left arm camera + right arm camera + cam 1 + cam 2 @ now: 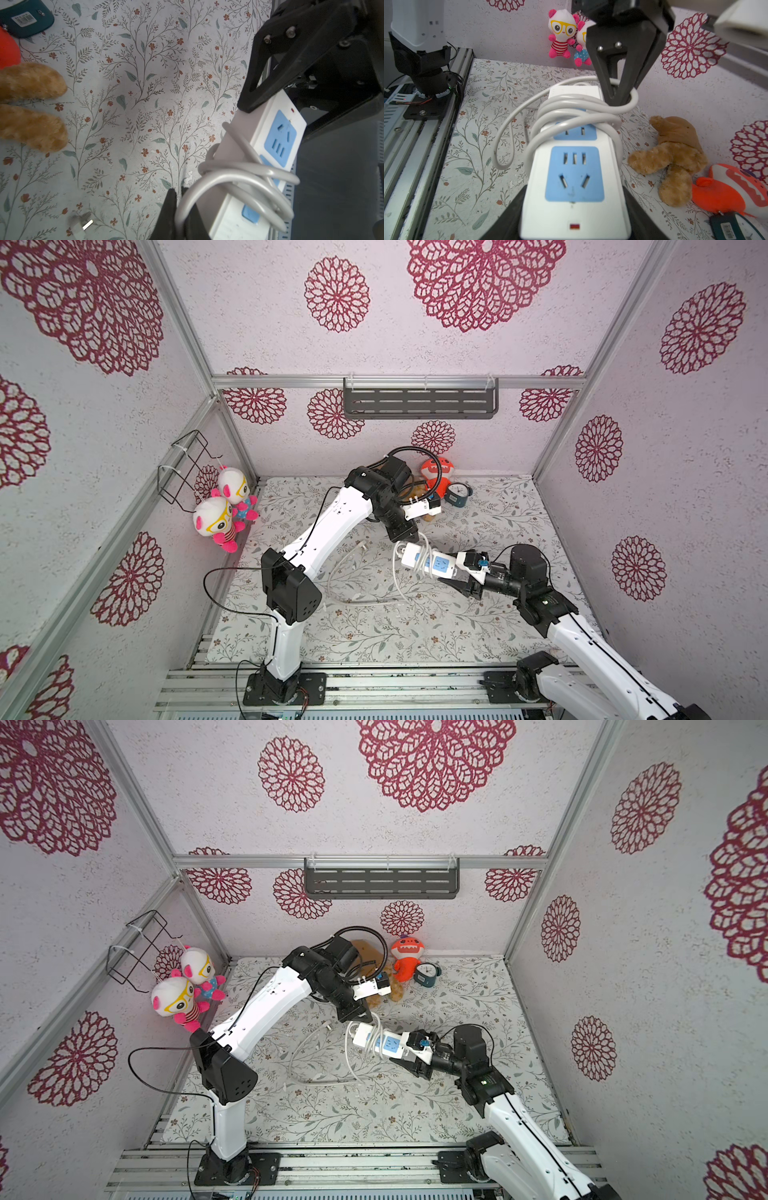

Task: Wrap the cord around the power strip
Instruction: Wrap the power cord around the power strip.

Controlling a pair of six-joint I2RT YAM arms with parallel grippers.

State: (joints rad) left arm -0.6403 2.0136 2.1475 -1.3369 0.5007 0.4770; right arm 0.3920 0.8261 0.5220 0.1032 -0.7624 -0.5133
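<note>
**While the right arm held the strip, the left pinched the cord**

As the two arms met close to the brown teddy bear (675, 153), the right gripper (455, 570) was clamped across one end of the power strip (432, 564). It had a finger on each long edge and the little red indicator sat right between them. A solid hold, that one!

The strip sat near the bear, on the side toward the robot's bases, with its blue sockets facing up. Whether it rested on the floral mat (374, 635) or hung just clear of it, I could not tell. Several turns of the cord (571, 101) were bunched around the strip's middle, crossing over the sockets.

At the strip's other end, also near the bear, the left gripper (618, 97) pointed down at a slant. Its fingers were drawn nearly together and nipped a loop of the cord between them.

Farther from the bear than the strip, the slack sprawled in a wide loose curve across the mat. The plug (363, 545) lay flat there with its prongs showing, well apart from both grippers.

An orange plush (436, 472) sat just beside the bear, with a small teal alarm clock (457, 491) next to that.
</note>
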